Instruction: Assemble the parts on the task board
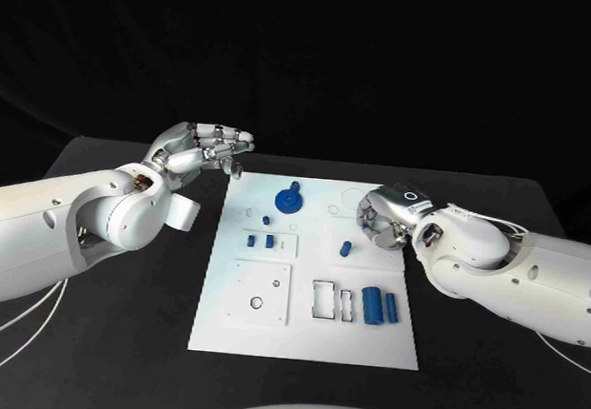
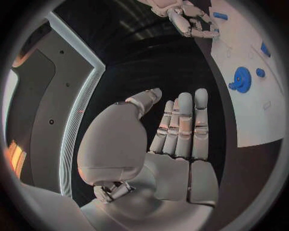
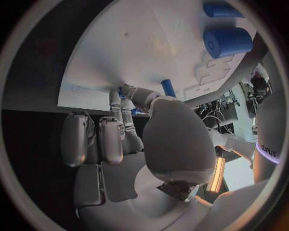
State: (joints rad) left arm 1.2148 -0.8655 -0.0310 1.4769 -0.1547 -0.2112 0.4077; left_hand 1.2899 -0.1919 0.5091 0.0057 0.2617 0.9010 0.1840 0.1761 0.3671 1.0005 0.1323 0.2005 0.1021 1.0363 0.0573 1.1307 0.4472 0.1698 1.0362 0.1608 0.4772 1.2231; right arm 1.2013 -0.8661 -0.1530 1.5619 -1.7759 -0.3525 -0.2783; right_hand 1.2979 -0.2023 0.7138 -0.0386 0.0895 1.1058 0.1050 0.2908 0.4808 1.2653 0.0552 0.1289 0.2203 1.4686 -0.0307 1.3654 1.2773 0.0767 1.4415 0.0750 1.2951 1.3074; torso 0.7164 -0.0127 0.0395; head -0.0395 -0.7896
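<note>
Hovering off the board's far left corner, the left hand (image 1: pixel 206 150) carries nothing; from its wrist the fingers (image 2: pixel 183 126) stand straight and close together, palm bare, so I'd judge it is simply waiting out of the way. The right hand (image 1: pixel 384 221) sits over the task board (image 1: pixel 306 334) at its right edge, near a small upright blue peg (image 1: pixel 345 249). Its wrist view shows fingertips (image 3: pixel 123 91) down by a blue peg (image 3: pixel 168 88), but whether they pinch it or only touch I cannot tell. The blue gear (image 1: pixel 288 198) lies at the far end of the board, and two blue cylinders (image 1: pixel 381 308) lie side by side near the right edge, beside an outlined rectangular recess (image 1: pixel 325 299), seemingly unfilled.
</note>
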